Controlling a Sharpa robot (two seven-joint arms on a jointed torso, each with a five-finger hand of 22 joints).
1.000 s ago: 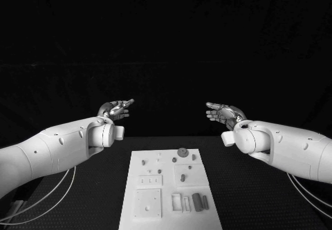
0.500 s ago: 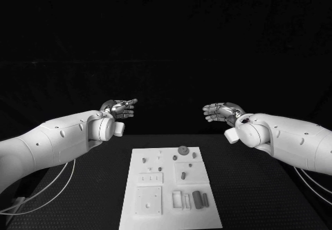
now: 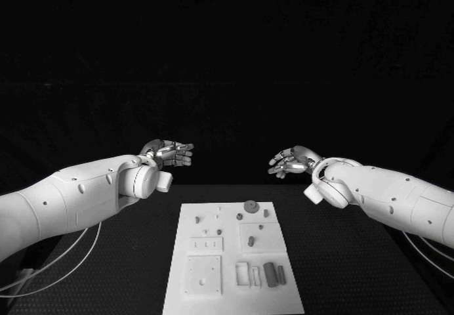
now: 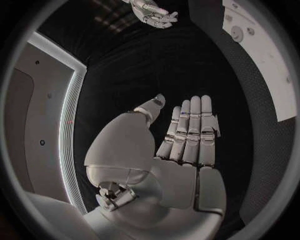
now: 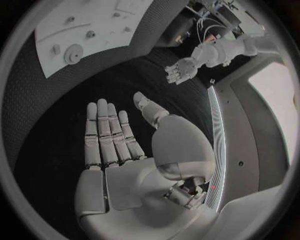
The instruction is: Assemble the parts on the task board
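Head view: white rectangular task board point(image 3: 231, 262) is lying on the black worktop point(image 3: 359, 262), long axis running away from the robot, small grey parts point(image 3: 250, 207) resting on it. Left hand point(image 3: 171, 155) and right hand point(image 3: 292, 161) are hovering beyond its far end, fingers point(image 4: 190, 131) extended, holding nothing, roughly equally near.

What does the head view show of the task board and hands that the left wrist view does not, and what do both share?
Head view alone: the whole task board, down to its near end with the grey parts lying flat, and both arms reaching in from the sides.

Left wrist view alone: the left hand from behind, palm flat, fingers straight and together, holding nothing.

Both: the board's far end with the round grey part, and the right hand raised above the table, empty.
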